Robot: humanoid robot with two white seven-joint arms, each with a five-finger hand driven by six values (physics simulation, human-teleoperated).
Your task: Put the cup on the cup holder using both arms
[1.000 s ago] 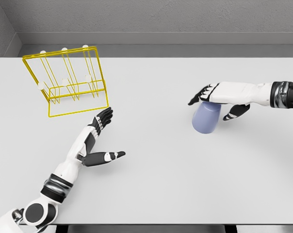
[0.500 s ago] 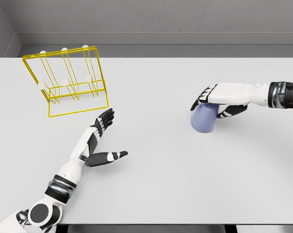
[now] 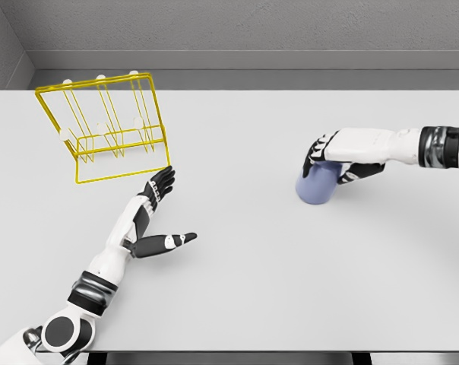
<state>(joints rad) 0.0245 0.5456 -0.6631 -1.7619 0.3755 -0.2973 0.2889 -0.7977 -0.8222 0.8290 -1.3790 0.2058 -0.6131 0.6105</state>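
**Gripping the cup, far from the rack**

Standing at the far left of the flat white table (image 3: 237, 289), the yellow wire cup holder (image 3: 108, 125) leans back, with white-tipped pegs (none carries anything). Well to the right of the holder, the pale blue cup (image 3: 318, 186) sits mouth-down on the table, tilted slightly, with only bare tabletop between the two. The right hand (image 3: 343, 152) lies over the cup's top, its fingers curled around it in a grasp. The left hand (image 3: 155, 217) hovers just below the holder's front corner, fingers spread wide, holding nothing.
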